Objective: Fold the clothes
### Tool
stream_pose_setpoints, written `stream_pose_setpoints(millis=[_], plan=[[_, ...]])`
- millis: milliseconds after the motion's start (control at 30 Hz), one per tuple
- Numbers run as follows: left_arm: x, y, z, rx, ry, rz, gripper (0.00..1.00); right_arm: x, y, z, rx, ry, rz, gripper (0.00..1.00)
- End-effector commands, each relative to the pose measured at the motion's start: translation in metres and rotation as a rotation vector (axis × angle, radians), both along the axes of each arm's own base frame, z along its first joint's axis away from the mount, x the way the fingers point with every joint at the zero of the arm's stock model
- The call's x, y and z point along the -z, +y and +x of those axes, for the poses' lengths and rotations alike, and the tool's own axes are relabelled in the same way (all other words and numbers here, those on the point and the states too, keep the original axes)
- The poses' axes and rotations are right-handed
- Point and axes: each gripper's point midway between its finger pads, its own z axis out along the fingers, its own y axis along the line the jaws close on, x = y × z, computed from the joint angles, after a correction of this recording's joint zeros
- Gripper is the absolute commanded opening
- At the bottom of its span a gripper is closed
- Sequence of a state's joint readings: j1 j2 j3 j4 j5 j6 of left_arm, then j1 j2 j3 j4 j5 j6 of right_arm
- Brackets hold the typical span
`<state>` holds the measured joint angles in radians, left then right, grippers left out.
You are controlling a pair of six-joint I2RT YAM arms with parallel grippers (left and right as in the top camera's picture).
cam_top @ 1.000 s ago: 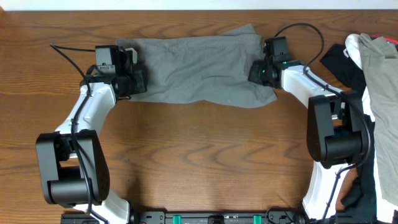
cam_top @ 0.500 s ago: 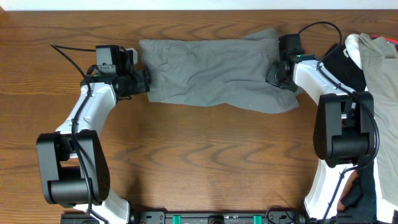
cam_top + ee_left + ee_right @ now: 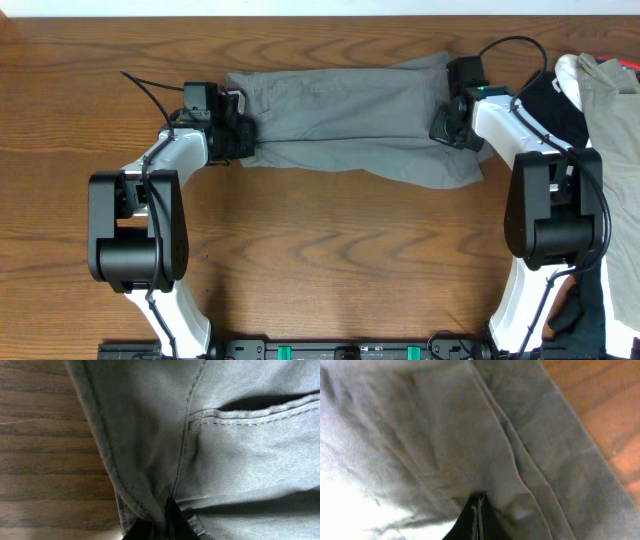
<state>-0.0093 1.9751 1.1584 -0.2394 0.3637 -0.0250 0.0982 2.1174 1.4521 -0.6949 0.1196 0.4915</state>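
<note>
Spanning the upper middle of the overhead frame, the grey-olive shorts (image 3: 345, 120) lie on the wooden table (image 3: 320, 270), long axis left to right. At the left end the left gripper (image 3: 240, 140), at the right end the right gripper (image 3: 447, 125); both jaws clamped on cloth. Each arm is nearest its own end, so the fold probably crosses that axis.

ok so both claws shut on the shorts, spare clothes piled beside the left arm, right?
No: overhead shows the pile beside the right arm. Left claw and right claw are indeed shut on the shorts.
</note>
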Motion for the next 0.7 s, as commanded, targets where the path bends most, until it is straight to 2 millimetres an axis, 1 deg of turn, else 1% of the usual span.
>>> stream_pose_setpoints(millis=[0, 67, 133, 200, 333, 400, 467, 500, 533, 567, 600, 667], plan=[[0.025, 0.01, -0.02, -0.018, 0.101, 0.053, 0.06, 0.052, -0.011, -0.057, -0.039, 0.239, -0.042, 0.01], [0.03, 0.021, -0.029, -0.04, 0.145, 0.114, 0.06, 0.052, -0.011, -0.064, -0.044, 0.266, -0.044, 0.01], [0.035, 0.034, -0.044, -0.06, 0.207, 0.179, 0.06, 0.051, -0.012, -0.07, -0.056, 0.291, -0.047, 0.01], [0.038, 0.041, -0.057, -0.068, 0.264, 0.216, 0.06, 0.051, -0.012, -0.075, -0.067, 0.315, -0.049, 0.01], [0.038, 0.046, -0.075, -0.072, 0.338, 0.222, 0.06, 0.049, -0.013, -0.087, -0.073, 0.367, -0.053, 0.01], [0.034, 0.046, -0.08, -0.072, 0.352, 0.222, 0.06, 0.046, -0.012, -0.092, -0.085, 0.386, -0.054, 0.01], [0.026, 0.046, -0.082, -0.073, 0.349, 0.222, 0.06, 0.041, -0.01, -0.093, -0.107, 0.385, -0.056, 0.01], [0.02, 0.046, -0.082, -0.073, 0.341, 0.222, 0.09, 0.036, -0.007, -0.091, -0.128, 0.371, -0.052, 0.01], [0.013, 0.047, -0.081, -0.075, 0.326, 0.222, 0.13, 0.031, -0.002, -0.086, -0.156, 0.348, -0.041, 0.01], [0.003, 0.047, -0.079, -0.078, 0.303, 0.221, 0.24, 0.025, 0.005, -0.079, -0.199, 0.312, -0.021, 0.01], [-0.007, 0.047, -0.076, -0.082, 0.274, 0.219, 0.29, 0.016, 0.014, -0.071, -0.253, 0.265, 0.009, 0.01], [-0.036, 0.047, -0.069, -0.09, 0.196, 0.216, 0.4, -0.009, 0.039, -0.053, -0.381, 0.145, 0.101, 0.01]])
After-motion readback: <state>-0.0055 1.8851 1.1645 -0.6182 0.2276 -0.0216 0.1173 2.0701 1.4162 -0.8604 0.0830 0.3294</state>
